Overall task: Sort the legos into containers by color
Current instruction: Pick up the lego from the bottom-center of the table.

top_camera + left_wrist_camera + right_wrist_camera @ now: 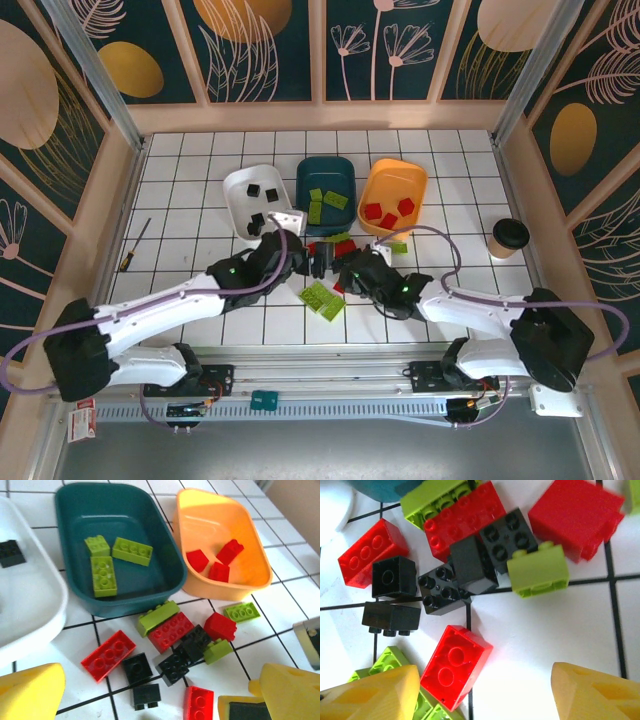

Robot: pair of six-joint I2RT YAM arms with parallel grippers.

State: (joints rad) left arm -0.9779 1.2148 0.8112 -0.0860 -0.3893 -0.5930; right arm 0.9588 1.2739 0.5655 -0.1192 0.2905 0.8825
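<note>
Yellow fingertips of my left gripper sit at the bottom corners of its wrist view. They are spread wide, with nothing gripped and only loose pieces on the table between them. My right gripper also has its yellow pads well apart and clamped on nothing. A red oblong plastic brick lies just beside the pad at lower left, clear of the other.

Both grippers hover over the loose pile of red, black and lime studded bricks. I see it on the white tiled table, right in front of the dark teal shallow plastic bin and the orange shallow plastic bin.

The teal bin holds three lime green bricks and the orange bin three red bricks. The white shallow plastic bin, left of the teal one, holds a few black bricks.

Flat lime green pieces lie between the two arms, nearer the bases than the pile. A yellow-handled screwdriver is off to the left. A paper cup with dark lid stands right of the orange bin.
</note>
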